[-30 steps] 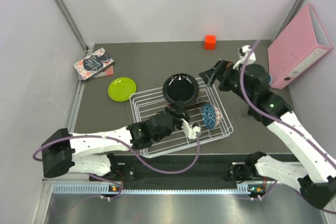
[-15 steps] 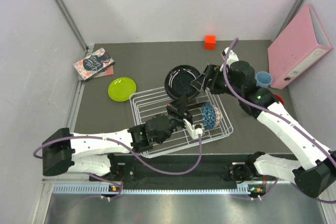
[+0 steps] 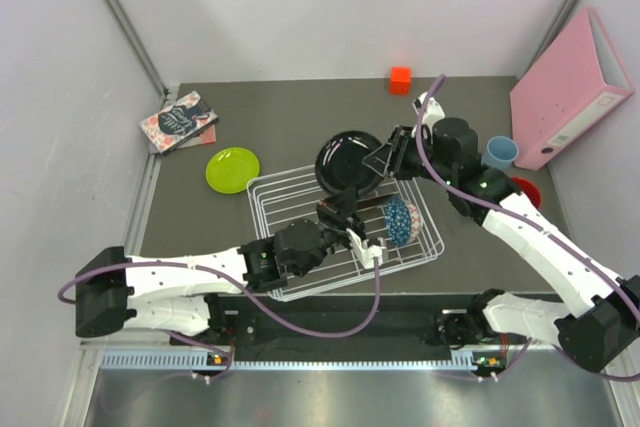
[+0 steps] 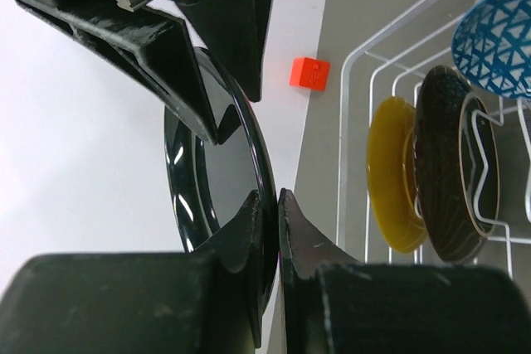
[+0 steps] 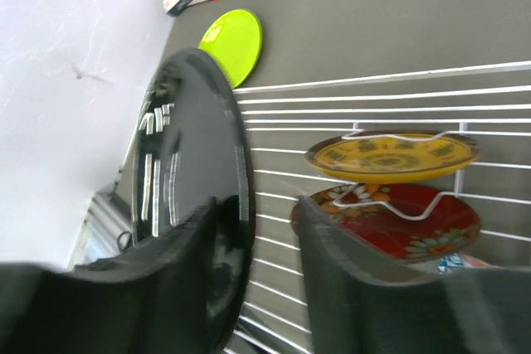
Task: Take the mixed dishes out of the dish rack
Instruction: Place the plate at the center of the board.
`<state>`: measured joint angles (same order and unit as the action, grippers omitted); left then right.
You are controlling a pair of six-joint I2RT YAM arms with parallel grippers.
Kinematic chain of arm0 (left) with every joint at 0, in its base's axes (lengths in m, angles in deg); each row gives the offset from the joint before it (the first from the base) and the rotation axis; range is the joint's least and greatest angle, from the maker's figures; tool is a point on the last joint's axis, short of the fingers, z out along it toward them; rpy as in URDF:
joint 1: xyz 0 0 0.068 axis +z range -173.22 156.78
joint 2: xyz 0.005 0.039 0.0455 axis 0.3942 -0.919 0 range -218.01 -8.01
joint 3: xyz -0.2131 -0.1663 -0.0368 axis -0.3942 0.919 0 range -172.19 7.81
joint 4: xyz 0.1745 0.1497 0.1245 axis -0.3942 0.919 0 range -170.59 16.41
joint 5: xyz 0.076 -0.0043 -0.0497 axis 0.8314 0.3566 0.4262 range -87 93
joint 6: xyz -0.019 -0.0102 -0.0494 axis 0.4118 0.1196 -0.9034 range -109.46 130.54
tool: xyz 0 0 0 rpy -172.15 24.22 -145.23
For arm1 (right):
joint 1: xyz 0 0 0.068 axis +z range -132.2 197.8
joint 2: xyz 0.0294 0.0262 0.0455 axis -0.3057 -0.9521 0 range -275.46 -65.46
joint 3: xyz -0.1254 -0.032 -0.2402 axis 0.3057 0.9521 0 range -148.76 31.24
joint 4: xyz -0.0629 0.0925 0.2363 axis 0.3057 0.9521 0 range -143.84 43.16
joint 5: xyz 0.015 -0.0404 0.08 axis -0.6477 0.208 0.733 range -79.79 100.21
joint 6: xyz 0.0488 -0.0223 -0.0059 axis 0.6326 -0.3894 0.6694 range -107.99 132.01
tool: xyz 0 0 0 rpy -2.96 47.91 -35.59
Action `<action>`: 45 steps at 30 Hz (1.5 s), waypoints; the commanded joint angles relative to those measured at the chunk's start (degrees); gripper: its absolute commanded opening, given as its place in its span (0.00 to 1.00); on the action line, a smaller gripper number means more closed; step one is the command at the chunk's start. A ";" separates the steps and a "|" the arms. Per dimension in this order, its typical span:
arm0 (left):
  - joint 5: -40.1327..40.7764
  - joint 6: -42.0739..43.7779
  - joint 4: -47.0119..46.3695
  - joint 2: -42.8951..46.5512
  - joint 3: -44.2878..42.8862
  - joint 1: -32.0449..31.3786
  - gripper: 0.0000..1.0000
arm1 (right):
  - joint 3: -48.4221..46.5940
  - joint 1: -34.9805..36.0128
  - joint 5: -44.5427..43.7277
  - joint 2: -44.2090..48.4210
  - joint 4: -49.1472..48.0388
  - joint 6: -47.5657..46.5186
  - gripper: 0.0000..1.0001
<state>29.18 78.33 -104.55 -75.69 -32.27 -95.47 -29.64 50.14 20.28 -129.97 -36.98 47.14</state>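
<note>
The left end effector (image 4: 270, 203) pinches the glossy black round plate (image 3: 345, 159), mid-frame. The right end effector (image 5: 264, 215) straddles its rim, spread.

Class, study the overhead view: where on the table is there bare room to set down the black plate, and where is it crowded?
Bare table lies between the lime green plate, the orange-red cube and the far edge of the dish rack. Crowded: the right corner, with the light blue cup by the pink binder, and the rack's right end.
</note>
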 commanded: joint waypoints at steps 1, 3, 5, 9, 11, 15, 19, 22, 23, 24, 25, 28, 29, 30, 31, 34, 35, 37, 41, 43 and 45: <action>-0.95 -1.17 -1.70 2.73 -2.46 -0.53 0.00 | 0.32 -0.43 2.06 -1.14 -2.98 -0.59 0.31; -0.95 -2.13 -1.79 2.90 -2.46 -0.61 0.00 | 0.59 -0.43 1.80 -0.88 -3.24 -0.68 0.00; -0.34 -2.66 -1.79 2.99 -2.46 -0.61 0.00 | 0.76 -0.52 1.54 0.17 -3.41 -0.77 0.00; 5.52 -6.17 -4.50 1.59 -3.51 -0.61 0.11 | 1.47 -0.43 -1.87 3.95 -4.82 -0.68 0.00; 8.70 -10.02 -5.65 0.27 -4.57 -0.35 0.47 | 1.03 -0.43 -3.64 5.87 -4.38 -1.12 0.00; 11.09 -18.47 -0.57 0.44 -9.13 1.93 0.84 | -0.72 -0.61 -6.54 8.26 -3.77 -1.91 0.00; 11.18 -24.10 -0.47 2.55 -9.93 4.65 0.92 | -1.26 -0.87 -7.52 9.31 -3.24 -2.18 0.00; 12.76 -29.10 -0.38 4.04 -10.64 6.94 0.98 | -0.82 -1.31 -8.92 10.54 -3.50 -2.09 0.00; 12.94 -33.12 -0.03 4.48 -10.81 8.86 0.99 | -0.73 -1.40 -9.53 11.24 -3.85 -2.18 0.00; 12.94 -35.60 0.49 5.53 -11.34 10.01 0.99 | -0.73 -1.57 -9.71 11.60 -4.03 -1.92 0.00; 12.94 -38.49 2.94 6.15 -11.78 12.89 0.99 | -0.82 -1.75 -9.71 11.86 -4.20 -1.83 0.00; 12.32 -52.46 8.30 8.17 -14.32 19.92 0.99 | -1.08 -2.28 -12.70 13.35 -4.56 -1.82 0.00; 11.97 -60.07 12.67 8.53 -15.11 21.78 0.99 | -1.08 -2.37 -13.75 13.79 -4.73 -1.82 0.00; 11.36 -64.23 15.50 9.05 -16.86 23.63 0.99 | -1.08 -2.45 -14.02 14.06 -5.26 -1.91 0.00; 10.75 -68.10 18.14 9.23 -17.92 27.65 0.99 | -1.08 -2.54 -14.28 14.41 -5.52 -1.83 0.00; 2.50 -95.97 31.41 9.06 -22.58 37.13 0.99 | -1.17 -2.54 -13.32 13.80 -6.05 -1.74 0.00; -1.78 -100.35 34.22 8.88 -23.29 39.53 0.99 | -0.73 -2.54 -12.80 13.54 -6.14 -1.56 0.00; -21.35 -110.61 32.33 8.27 -22.33 46.80 0.99 | -0.12 -2.54 -12.27 13.10 -7.10 -0.95 0.00; -52.06 -132.69 12.06 3.80 -13.39 53.52 0.99 | 1.46 -2.63 -10.42 12.57 -9.21 -0.68 0.00; -60.32 -144.35 -2.35 -0.77 -10.74 53.62 0.84 | 1.82 -2.46 -10.33 12.13 -9.65 -0.77 0.00; -63.60 -149.77 -10.80 -4.54 -8.27 53.53 0.76 | 2.00 -2.54 -10.24 11.78 -10.18 -0.94 0.00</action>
<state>-11.26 -46.19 -94.15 -73.68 -45.21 -41.96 -27.87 48.00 8.96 -117.82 -41.37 46.12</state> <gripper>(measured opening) 0.817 0.079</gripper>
